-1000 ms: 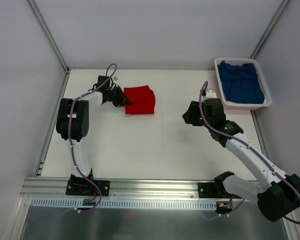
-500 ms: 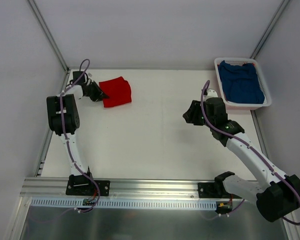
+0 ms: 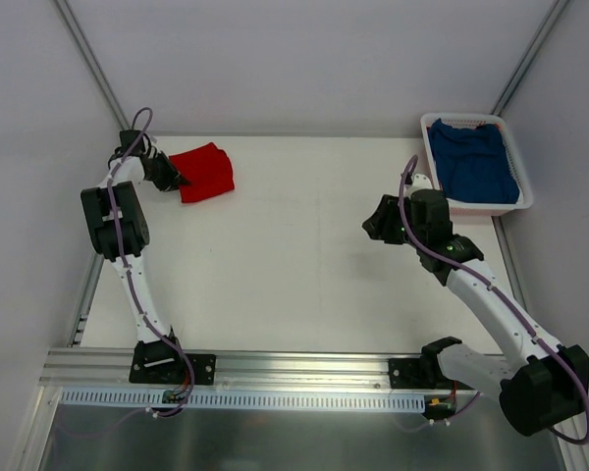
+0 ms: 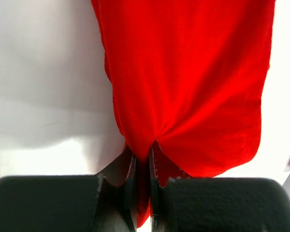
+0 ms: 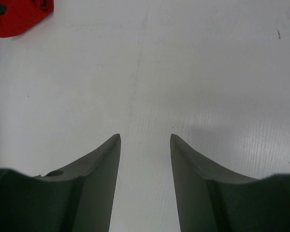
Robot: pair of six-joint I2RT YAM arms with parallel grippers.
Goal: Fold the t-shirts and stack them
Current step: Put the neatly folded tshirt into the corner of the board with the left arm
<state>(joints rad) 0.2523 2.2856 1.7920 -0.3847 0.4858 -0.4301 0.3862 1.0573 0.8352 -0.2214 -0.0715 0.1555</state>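
Observation:
The folded red t-shirt (image 3: 203,172) lies at the far left of the table, near the back corner. My left gripper (image 3: 175,180) is shut on its near-left edge; in the left wrist view the red t-shirt (image 4: 183,82) bunches into the closed jaws of the left gripper (image 4: 143,150). The blue t-shirt (image 3: 476,165) lies crumpled in the white basket (image 3: 434,172) at the back right. My right gripper (image 3: 376,220) hovers over the table right of centre; in its wrist view the right gripper (image 5: 145,137) stands open with bare table between the fingers, the red t-shirt (image 5: 17,17) far off.
The enclosure's left wall and metal post (image 3: 93,69) stand close behind the left gripper. The white tabletop (image 3: 294,255) spreads between the two arms. The basket sits against the right wall.
My left gripper has dragged the folded red t-shirt leftward and toward the back left corner, from near the table's centre-left. The right arm has barely shifted.

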